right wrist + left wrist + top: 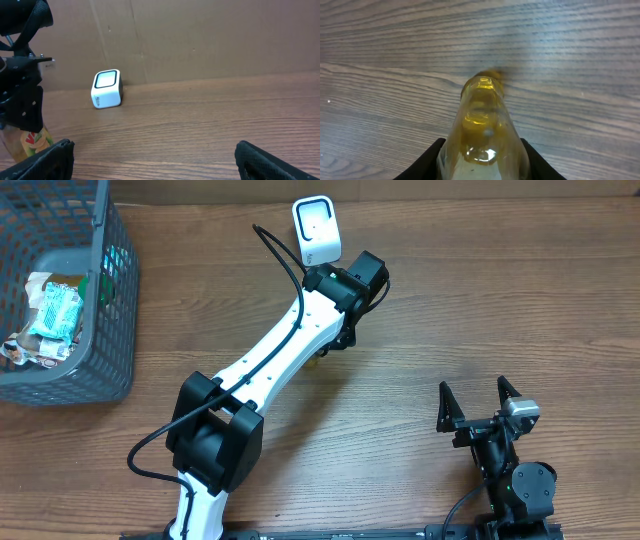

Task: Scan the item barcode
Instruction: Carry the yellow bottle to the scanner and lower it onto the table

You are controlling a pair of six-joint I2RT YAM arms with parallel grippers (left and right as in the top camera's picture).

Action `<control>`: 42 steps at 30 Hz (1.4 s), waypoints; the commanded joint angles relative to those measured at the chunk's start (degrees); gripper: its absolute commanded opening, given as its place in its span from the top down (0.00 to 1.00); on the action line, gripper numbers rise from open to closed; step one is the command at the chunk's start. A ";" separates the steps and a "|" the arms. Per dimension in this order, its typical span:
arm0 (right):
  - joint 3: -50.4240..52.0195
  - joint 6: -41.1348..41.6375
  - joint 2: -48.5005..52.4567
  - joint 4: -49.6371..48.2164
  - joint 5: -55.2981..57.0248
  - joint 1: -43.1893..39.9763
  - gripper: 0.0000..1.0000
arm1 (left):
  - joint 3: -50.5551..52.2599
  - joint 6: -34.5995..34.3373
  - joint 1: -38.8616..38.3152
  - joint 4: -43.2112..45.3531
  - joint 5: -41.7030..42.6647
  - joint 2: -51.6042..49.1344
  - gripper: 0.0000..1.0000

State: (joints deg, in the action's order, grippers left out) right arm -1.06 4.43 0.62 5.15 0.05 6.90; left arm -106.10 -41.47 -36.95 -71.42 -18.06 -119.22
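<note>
My left gripper [482,152] is shut on a clear bottle [482,115] holding yellow liquid, its black fingers [425,162] pressed on both sides of it above the wooden table. From overhead the left gripper [340,330] is just in front of the white barcode scanner [315,228], and the arm hides almost all of the bottle. In the right wrist view the bottle [30,142] shows a colourful label, and the scanner [106,89] stands beyond it by the back wall. No barcode is visible. My right gripper [480,402] rests open and empty at the near right.
A grey plastic basket [110,300] with several packaged items stands at the far left of the table. A brown cardboard wall [200,35] runs along the back. A black cable [275,250] loops over the left arm.
</note>
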 commanded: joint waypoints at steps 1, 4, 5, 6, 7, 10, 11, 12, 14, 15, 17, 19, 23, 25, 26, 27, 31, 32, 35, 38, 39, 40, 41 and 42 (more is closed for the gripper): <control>0.61 -0.20 -0.46 -0.33 0.24 0.39 0.00 | -0.07 -2.51 -0.13 0.74 -3.32 -0.50 0.89; 0.61 -0.20 -0.46 -0.33 0.24 0.39 0.00 | -0.07 -2.47 -0.15 2.14 -2.56 -0.48 0.86; 0.61 -0.20 -0.46 -0.33 0.26 0.39 0.00 | -0.07 -2.45 -0.13 2.56 -1.79 -0.50 0.85; 0.61 -0.20 -0.46 -0.33 0.26 0.39 0.00 | -0.07 -2.45 -0.09 2.80 -1.09 -0.50 0.85; 0.61 -0.20 -0.46 -0.33 0.24 0.39 0.00 | -0.07 -2.40 -0.02 2.95 -0.31 -0.48 0.85; 0.61 -0.20 -0.46 -0.33 0.24 0.39 0.00 | -0.07 -1.70 0.61 3.32 2.43 -0.48 0.84; 0.61 -0.20 -0.46 -0.33 0.26 0.39 0.00 | -0.07 -0.63 0.96 3.72 3.85 -0.50 0.83; 0.61 -0.20 -0.46 -0.33 0.24 0.39 0.00 | -0.07 1.07 1.38 4.24 5.81 -0.48 0.83; 0.61 -0.20 -0.46 -0.33 0.24 0.39 0.00 | -0.07 4.24 2.32 5.05 10.05 -0.48 0.83; 0.61 -0.20 -0.46 -0.33 0.26 0.39 0.00 | -0.07 6.45 3.39 5.29 13.40 -0.48 0.83; 0.61 -0.20 -0.46 -0.33 0.24 0.39 0.00 | -0.07 7.02 4.57 5.20 15.02 -0.50 0.83; 0.61 -0.20 -0.46 -0.33 0.26 0.39 0.00 | -0.07 7.04 5.46 5.14 15.39 -0.48 0.83; 0.61 -0.20 -0.46 -0.33 0.24 0.39 0.00 | -0.07 9.05 6.19 5.27 17.68 -0.48 0.82; 0.61 -0.20 -0.46 -0.33 0.24 0.39 0.00 | -0.07 9.22 6.19 5.20 17.64 -0.50 0.82; 0.61 -0.20 -0.46 -0.33 0.24 0.39 0.00 | -0.04 9.25 6.16 5.20 17.64 -0.48 0.82; 0.61 -0.20 -0.46 -0.33 0.26 0.39 0.00 | -0.04 9.22 6.14 5.20 17.66 -0.50 0.83; 0.61 -0.20 -0.46 -0.33 0.24 0.39 0.00 | 0.00 9.16 6.14 4.76 17.62 -0.50 0.83; 0.61 -0.20 -0.46 -0.33 0.24 0.39 0.00 | 0.00 9.16 6.14 4.59 17.59 -0.50 0.83; 0.61 -0.20 -0.46 -0.33 0.24 0.39 0.00 | 0.00 9.18 6.14 4.39 17.49 -0.50 0.83; 0.61 -0.20 -0.46 -0.33 0.24 0.39 0.00 | 0.00 9.18 6.14 4.20 17.49 -0.50 0.71; 0.61 -0.20 -0.46 -0.33 0.24 0.39 0.00 | 0.00 9.20 6.14 4.17 17.51 -0.50 0.66; 0.61 -0.20 -0.46 -0.33 0.24 0.39 0.00 | 0.00 9.18 6.14 4.17 17.51 -0.50 0.62; 0.61 -0.20 -0.46 -0.33 0.26 0.39 0.00 | 0.00 9.18 6.14 4.15 17.51 -0.50 0.56; 0.61 -0.20 -0.46 -0.33 0.26 0.39 0.00 | 0.00 9.20 6.14 4.17 17.51 -0.50 0.48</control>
State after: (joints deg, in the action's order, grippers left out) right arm -1.06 4.47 0.62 5.13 0.03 6.90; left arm -106.10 -33.54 -30.44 -67.29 -1.06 -119.22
